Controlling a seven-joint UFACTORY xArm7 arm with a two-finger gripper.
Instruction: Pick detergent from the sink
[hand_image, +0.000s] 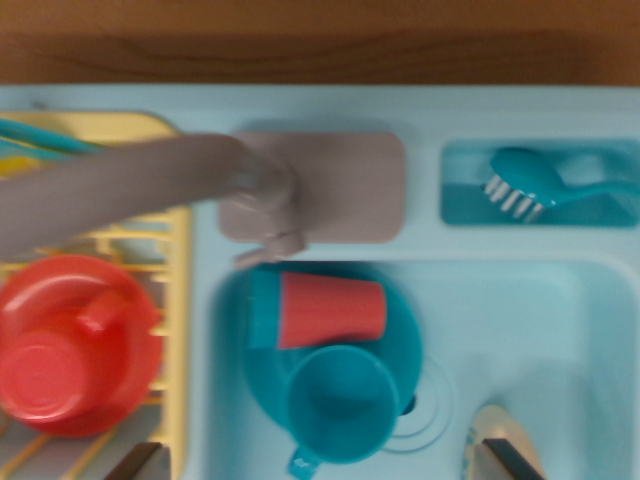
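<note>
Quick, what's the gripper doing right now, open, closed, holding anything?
Gripper: open; its fingertips sit wide apart at the bottom edge, nothing between them, above the sink.

The wrist view looks down on a light blue toy sink (600, 330). In the basin lies a teal plate (400, 330) with a red and teal cup (320, 310) lying on its side and a teal cup (340, 405) touching it below. A grey faucet (150, 180) reaches to the wrist view's left over a yellow rack (180, 300) holding a red pot (70, 345). A teal brush (540, 185) rests in a small compartment. Two dark fingertips (135, 462) show at the bottom edge, well apart.
</note>
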